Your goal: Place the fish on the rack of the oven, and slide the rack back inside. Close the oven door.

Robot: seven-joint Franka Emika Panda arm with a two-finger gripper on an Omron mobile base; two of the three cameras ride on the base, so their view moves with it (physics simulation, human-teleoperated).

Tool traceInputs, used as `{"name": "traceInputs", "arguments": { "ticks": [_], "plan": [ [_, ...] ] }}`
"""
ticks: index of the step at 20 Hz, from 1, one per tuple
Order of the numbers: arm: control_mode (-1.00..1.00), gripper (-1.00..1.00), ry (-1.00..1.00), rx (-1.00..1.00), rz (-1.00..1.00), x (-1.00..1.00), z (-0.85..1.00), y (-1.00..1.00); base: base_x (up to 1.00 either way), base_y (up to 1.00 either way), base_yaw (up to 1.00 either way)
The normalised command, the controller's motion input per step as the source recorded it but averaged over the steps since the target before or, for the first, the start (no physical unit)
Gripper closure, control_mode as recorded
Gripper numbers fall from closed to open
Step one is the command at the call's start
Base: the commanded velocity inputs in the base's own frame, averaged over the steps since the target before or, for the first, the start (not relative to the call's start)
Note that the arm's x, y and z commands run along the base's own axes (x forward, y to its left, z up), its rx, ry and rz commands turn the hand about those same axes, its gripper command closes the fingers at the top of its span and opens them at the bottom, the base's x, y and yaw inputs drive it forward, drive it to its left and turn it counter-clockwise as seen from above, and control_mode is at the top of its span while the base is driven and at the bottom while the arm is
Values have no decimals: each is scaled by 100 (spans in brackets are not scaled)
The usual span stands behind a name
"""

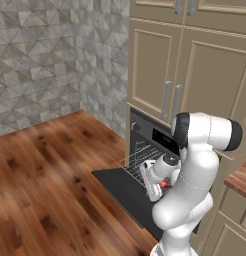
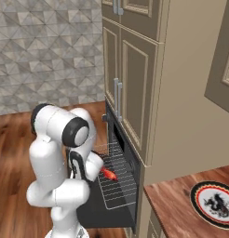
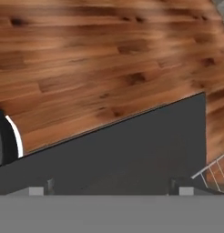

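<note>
The flat black oven door [image 1: 126, 192] lies folded down, jutting over the wooden floor [image 1: 45, 170]. Above it the pulled-out silver wire rack [image 2: 117, 182] spans the cavity mouth, a small red-orange fish [image 2: 108, 174] at its 9 o'clock edge. Floor beyond the door is open.

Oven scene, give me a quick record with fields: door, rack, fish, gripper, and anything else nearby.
oven door: open, folded down flat over the wood floor
rack: pulled out over the door, partly out of the oven
fish: red-orange, lying on the rack near its front part
gripper: above the door, pointing down at it; fingertips barely visible, state unclear
plate: black-rimmed, on the wooden counter right of the oven
cabinets: beige, closed, above the oven
</note>
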Motion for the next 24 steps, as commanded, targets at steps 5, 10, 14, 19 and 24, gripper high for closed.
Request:
{"name": "traceInputs", "arguments": {
  "ticks": [5,10,14,19,24],
  "plan": [
    [-100,-100,-5,-36,0,0,-23,66,0,0,0],
    [-100,-100,-10,-29,0,3,-9,49,0,0,0],
    [-100,-100,-9,-26,0,6,-34,32,0,0,0],
    [-100,-100,-4,-23,0,10,-56,13,0,0,0],
    [-100,-100,-2,-18,0,3,-70,0,0,0,0]
  ]
}}
